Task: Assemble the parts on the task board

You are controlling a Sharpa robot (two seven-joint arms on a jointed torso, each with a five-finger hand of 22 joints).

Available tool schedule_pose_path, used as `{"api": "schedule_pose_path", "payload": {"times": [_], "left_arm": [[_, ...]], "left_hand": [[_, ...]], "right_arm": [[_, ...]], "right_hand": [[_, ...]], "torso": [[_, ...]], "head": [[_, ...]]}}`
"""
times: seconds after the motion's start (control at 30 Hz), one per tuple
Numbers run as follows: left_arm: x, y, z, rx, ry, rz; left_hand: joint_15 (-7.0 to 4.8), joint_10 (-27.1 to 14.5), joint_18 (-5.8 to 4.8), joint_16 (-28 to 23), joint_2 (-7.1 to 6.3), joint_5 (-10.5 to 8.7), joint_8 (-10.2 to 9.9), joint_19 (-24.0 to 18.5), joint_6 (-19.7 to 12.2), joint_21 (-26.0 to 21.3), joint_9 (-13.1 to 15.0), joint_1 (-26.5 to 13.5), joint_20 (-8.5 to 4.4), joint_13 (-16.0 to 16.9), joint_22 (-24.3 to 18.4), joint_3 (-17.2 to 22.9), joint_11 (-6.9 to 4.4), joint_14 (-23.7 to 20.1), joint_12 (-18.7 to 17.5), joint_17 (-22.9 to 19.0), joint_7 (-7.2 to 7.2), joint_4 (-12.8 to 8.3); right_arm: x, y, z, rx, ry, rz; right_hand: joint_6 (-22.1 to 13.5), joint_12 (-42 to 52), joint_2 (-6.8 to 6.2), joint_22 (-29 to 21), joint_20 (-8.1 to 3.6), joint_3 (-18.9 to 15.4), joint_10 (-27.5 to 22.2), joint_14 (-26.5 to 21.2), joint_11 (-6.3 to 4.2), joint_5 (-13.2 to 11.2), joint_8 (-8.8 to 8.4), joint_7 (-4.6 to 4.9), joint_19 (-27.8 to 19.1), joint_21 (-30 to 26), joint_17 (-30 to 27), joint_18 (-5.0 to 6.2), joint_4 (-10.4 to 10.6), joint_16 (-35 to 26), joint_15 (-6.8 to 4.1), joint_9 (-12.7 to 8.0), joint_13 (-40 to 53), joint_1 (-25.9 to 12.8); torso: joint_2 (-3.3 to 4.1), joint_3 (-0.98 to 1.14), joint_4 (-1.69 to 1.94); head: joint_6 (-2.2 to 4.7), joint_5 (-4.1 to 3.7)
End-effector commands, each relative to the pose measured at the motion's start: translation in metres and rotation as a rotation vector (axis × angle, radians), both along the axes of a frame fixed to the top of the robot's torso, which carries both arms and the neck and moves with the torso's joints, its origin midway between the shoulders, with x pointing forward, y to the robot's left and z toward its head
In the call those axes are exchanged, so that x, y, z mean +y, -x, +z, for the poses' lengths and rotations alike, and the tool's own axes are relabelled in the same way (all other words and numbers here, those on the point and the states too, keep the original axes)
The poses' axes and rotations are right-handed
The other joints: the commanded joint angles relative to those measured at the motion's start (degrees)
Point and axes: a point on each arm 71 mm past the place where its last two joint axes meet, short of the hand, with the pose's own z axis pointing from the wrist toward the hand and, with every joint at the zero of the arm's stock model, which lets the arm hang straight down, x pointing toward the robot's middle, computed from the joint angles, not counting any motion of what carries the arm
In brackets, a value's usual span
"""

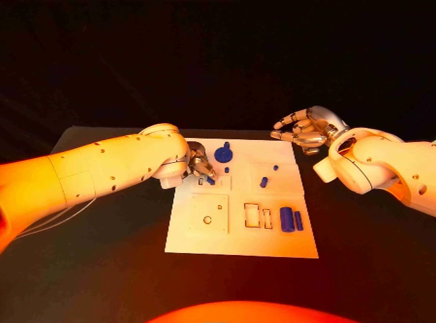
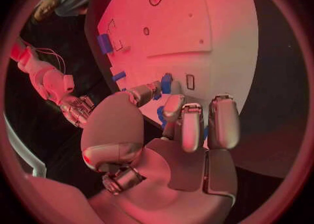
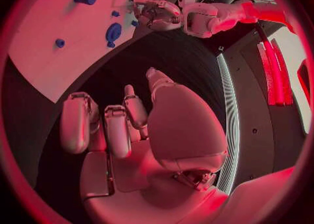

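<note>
Here, the left robot hand (image 1: 198, 165) sits low over the upper left part of the task board (image 1: 239, 239), its silver fingers bent downward; in the left wrist view a fingertip and the thumb close on a small blue part (image 2: 166, 83) above the board's surface, so this robot hand is clamped on that piece. The right robot hand (image 1: 305, 131) hovers off the board's far right corner, above the bare counter (image 1: 373, 269); its fingers are loosely curled yet apart, with nothing between them.

Outward from the hands, the board is a flat white rectangular plate, smooth, cut with small rectangular slots and round holes. On it lie more blue parts — a round disc with a stub (image 1: 224, 155) near the far edge, a short peg (image 1: 264, 182) right of centre, and two cylinders lying (image 1: 287, 219) side by side near the right edge, just beside an open rectangular slot (image 1: 252, 214). The counter is matte black; the room behind it is dark.
</note>
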Motion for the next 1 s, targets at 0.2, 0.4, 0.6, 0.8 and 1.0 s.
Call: {"api": "schedule_pose_path", "payload": {"times": [0.2,0.4,0.6,0.8,1.0], "left_arm": [[-0.0019,0.0012,0.0049,-0.041,0.058,0.023],[-0.0030,0.0023,0.0043,-0.029,0.051,0.013],[-0.0038,0.0028,0.0013,-0.011,0.026,0.000],[-0.0038,0.0016,-0.0011,-0.021,0.001,0.001],[-0.0048,0.0017,-0.0040,-0.031,-0.001,0.008]], "left_hand": [[-0.53,4.05,-1.48,1.16,2.85,4.05,6.53,1.51,6.42,1.28,7.62,0.83,-0.24,1.38,1.15,5.72,-1.20,6.21,0.89,15.49,-2.96,-0.87],[-0.60,4.27,-1.55,1.19,3.03,4.30,6.50,1.72,6.61,1.42,7.65,1.01,-0.31,1.70,1.53,5.86,-1.28,6.23,1.07,15.54,-3.04,-1.17],[-0.61,4.26,-1.55,1.19,3.02,4.31,6.50,1.74,6.61,1.43,7.65,1.01,-0.31,1.65,1.55,5.86,-1.28,6.23,1.04,15.54,-3.04,-1.18],[-0.62,4.27,-1.55,1.17,2.99,4.35,6.48,1.75,6.63,1.43,7.66,1.00,-0.33,1.65,1.56,5.85,-1.29,6.22,1.04,15.50,-3.04,-1.24],[-0.63,4.29,-1.55,1.12,2.98,4.38,6.47,1.75,6.64,1.43,7.66,1.00,-0.33,1.67,1.57,5.85,-1.29,6.20,1.05,15.42,-3.04,-1.27]], "right_arm": [[-0.0005,0.0002,0.0001,-0.002,0.001,0.003],[-0.0008,0.0002,0.0000,-0.001,0.001,0.002],[-0.0009,0.0000,-0.0003,0.000,0.002,0.002],[-0.0009,-0.0001,-0.0005,0.000,0.002,0.002],[-0.0009,0.0000,-0.0006,0.001,0.002,0.003]], "right_hand": [[-0.45,-0.73,0.34,6.50,0.07,0.43,-1.43,3.19,-0.10,0.79,1.41,-0.15,-0.84,-0.59,6.36,1.32,0.47,-0.99,-0.15,0.77,-0.26,-1.20],[-0.45,-0.73,0.34,6.50,0.07,0.43,-1.43,3.19,-0.10,0.79,1.41,-0.15,-0.84,-0.59,6.36,1.32,0.47,-0.99,-0.15,0.77,-0.26,-1.20],[-0.45,-0.73,0.34,6.50,0.07,0.43,-1.43,3.19,-0.10,0.79,1.41,-0.15,-0.84,-0.59,6.36,1.32,0.47,-0.99,-0.15,0.77,-0.26,-1.20],[-0.45,-0.73,0.34,6.50,0.07,0.43,-1.43,3.19,-0.10,0.79,1.41,-0.15,-0.84,-0.59,6.36,1.32,0.47,-0.99,-0.15,0.77,-0.26,-1.20],[-0.45,-0.73,0.34,6.50,0.07,0.43,-1.43,3.19,-0.10,0.79,1.41,-0.15,-0.84,-0.59,6.36,1.32,0.47,-0.99,-0.15,0.77,-0.26,-1.20]], "torso": [[0.05,-0.02,0.02],[0.01,0.01,0.12],[0.02,-0.03,0.12],[0.01,-0.04,0.07],[0.05,-0.07,-0.04]], "head": [[-0.11,-0.17],[-0.25,-0.21],[-0.53,-0.12],[-0.63,-0.04],[-0.59,-0.07]]}}
